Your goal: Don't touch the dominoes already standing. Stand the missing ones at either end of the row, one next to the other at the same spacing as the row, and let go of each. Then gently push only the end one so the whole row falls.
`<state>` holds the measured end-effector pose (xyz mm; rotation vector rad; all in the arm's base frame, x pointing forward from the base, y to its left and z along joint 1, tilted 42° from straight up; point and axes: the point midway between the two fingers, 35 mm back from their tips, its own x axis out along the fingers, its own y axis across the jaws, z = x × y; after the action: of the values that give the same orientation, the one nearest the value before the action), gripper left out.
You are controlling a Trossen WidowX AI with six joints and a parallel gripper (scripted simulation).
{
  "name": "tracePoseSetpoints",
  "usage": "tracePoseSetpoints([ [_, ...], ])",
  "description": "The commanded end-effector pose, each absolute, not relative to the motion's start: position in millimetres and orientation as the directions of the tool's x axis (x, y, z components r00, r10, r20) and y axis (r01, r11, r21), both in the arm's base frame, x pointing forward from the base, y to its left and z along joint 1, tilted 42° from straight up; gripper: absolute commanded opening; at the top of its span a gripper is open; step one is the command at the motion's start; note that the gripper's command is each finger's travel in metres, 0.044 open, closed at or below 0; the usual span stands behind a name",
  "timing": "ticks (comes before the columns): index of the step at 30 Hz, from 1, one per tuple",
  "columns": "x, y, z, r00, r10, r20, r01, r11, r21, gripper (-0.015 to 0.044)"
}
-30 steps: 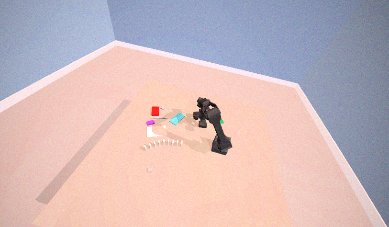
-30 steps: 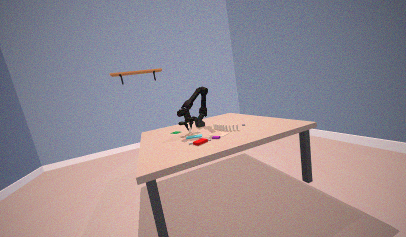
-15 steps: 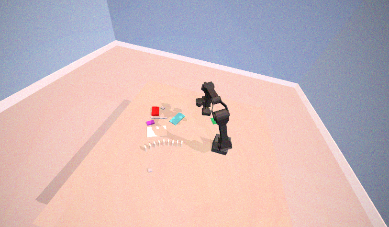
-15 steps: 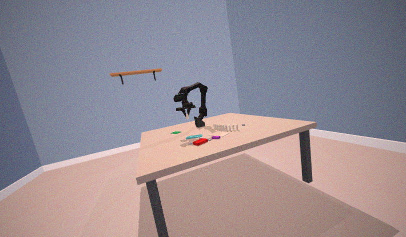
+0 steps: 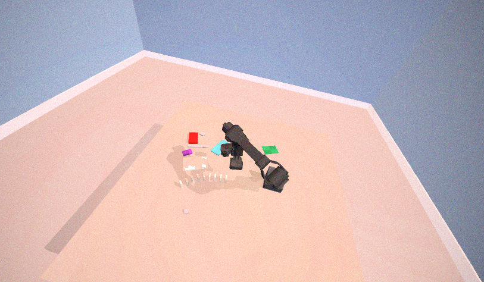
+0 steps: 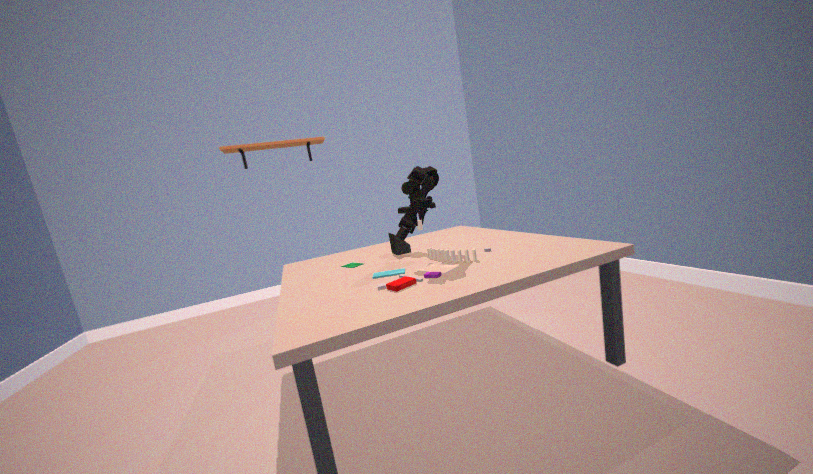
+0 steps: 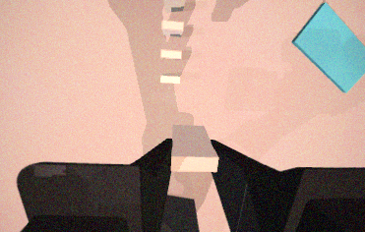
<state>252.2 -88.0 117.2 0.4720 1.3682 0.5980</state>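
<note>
A curved row of several pale dominoes [image 5: 215,177] [image 6: 447,255] [image 7: 171,54] stands upright on the table. My gripper [image 6: 420,217] [image 7: 190,145] is shut on another pale domino [image 6: 420,225] [image 7: 195,164], with one finger on each side of it. The held domino is in the air, roughly upright, above the table. In the wrist view it appears below the near end of the row, slightly to the right of its line, with a gap between. In the top view the arm hides the fingertips and the held domino.
A cyan slab [image 5: 217,149] [image 6: 389,273] [image 7: 334,47], red block [image 5: 193,137] [image 6: 401,283], purple block [image 5: 187,152] [image 6: 432,274] and green sheet [image 5: 269,150] [image 6: 352,265] lie around. Small pale blocks [image 5: 186,211] [image 5: 202,133] lie apart. A white sheet [image 5: 190,168] lies near the row.
</note>
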Motion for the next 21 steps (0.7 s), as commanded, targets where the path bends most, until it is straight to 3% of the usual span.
tracePoseSetpoints([
  [1,250.5,-73.6,126.7,0.1,0.657,-0.747,-0.1,0.754,0.65,0.0107],
  [21,266.5,-24.3,65.4,0.103,0.652,-0.752,-0.099,0.759,0.644,0.0107],
])
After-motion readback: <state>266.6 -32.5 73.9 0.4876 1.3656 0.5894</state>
